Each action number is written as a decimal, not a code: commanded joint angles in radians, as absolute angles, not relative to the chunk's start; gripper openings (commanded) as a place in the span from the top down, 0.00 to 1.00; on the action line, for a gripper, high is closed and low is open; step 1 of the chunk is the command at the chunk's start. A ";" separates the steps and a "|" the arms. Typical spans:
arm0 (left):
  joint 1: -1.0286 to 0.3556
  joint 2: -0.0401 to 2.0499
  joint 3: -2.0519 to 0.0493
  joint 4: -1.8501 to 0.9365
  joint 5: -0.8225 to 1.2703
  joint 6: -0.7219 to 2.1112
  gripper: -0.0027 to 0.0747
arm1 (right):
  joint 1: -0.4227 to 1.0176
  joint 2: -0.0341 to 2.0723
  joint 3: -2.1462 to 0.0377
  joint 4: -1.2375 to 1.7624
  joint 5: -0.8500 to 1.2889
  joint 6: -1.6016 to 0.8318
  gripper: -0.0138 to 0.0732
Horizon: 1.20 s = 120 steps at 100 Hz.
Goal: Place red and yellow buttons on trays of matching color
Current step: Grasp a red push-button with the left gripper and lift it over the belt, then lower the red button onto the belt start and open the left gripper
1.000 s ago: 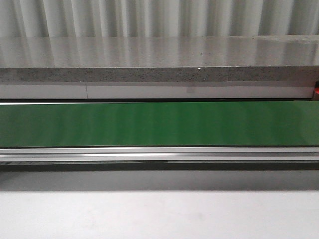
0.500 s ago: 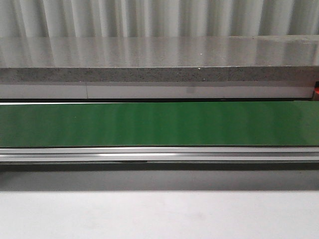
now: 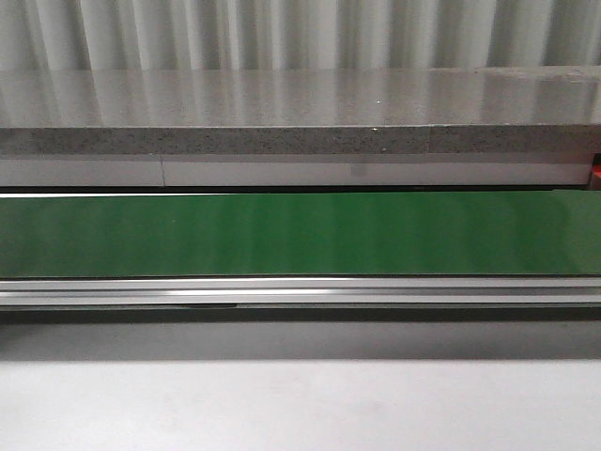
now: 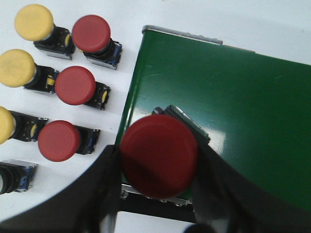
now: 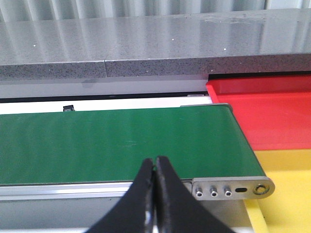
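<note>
From the front view I see the green belt [image 3: 300, 235] running across in front of a grey stone ledge [image 3: 300, 141], with the white surface [image 3: 300, 404] below; no arm or button shows here, only a sliver of the red tray at the right edge, so I take both arms to be working off the ends of the belt.

In the left wrist view my left fingers [image 4: 158, 194] are clamped on a red button [image 4: 159, 156], one finger on each side of its cap, and it hangs over the end of the belt (I judge it is about to be set there so the belt can carry it across). The spare buttons stand in two columns on the white surface beside the belt end: yellow ones [image 4: 33, 22] in the outer column, red ones [image 4: 91, 33] in the column nearer the belt, well clear of the fingers.

In the right wrist view my right fingers [image 5: 155, 194] are pressed together, holding nothing, poised at the belt's near edge close to its other end. The red tray [image 5: 272, 116] and the yellow tray [image 5: 286, 189] sit just past that end, presumably so arriving buttons need only a short carry.
</note>
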State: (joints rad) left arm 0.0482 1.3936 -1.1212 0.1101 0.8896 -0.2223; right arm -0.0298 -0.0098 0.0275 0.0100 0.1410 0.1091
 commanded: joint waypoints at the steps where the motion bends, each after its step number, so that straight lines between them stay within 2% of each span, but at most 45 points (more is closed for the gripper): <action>1: 0.040 1.412 -1.176 0.108 0.861 -0.219 0.99 | -0.029 -0.026 0.028 0.000 0.059 0.111 0.92; 50: 0.040 1.501 -1.186 0.106 0.860 -0.200 0.97 | -0.029 -0.026 0.028 0.000 0.059 0.111 0.92; 60: 0.040 1.501 -1.186 0.106 0.869 -0.193 0.83 | -0.029 -0.026 0.028 0.000 0.059 0.111 0.92; 67: 0.040 1.501 -1.186 0.106 0.869 -0.193 0.66 | -0.029 -0.026 0.028 0.000 0.059 0.111 0.92; 79: 0.031 1.501 -1.186 0.106 0.871 -0.188 0.29 | -0.029 -0.026 0.028 0.000 0.059 0.111 0.92; 86: 0.024 1.501 -1.186 0.106 0.871 -0.178 0.17 | -0.029 -0.026 0.028 0.000 0.059 0.111 0.92; 91: 0.012 1.499 -1.186 0.106 0.874 -0.176 0.14 | -0.029 -0.026 0.028 0.000 0.059 0.111 0.92; 120: -0.092 1.454 -1.223 0.106 0.897 -0.167 0.17 | -0.029 -0.026 0.028 0.000 0.059 0.111 0.92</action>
State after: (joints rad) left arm -0.0592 1.5152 -1.1781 0.1017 0.9083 -0.1699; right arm -0.0298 -0.0098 0.0275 0.0100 0.1410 0.1091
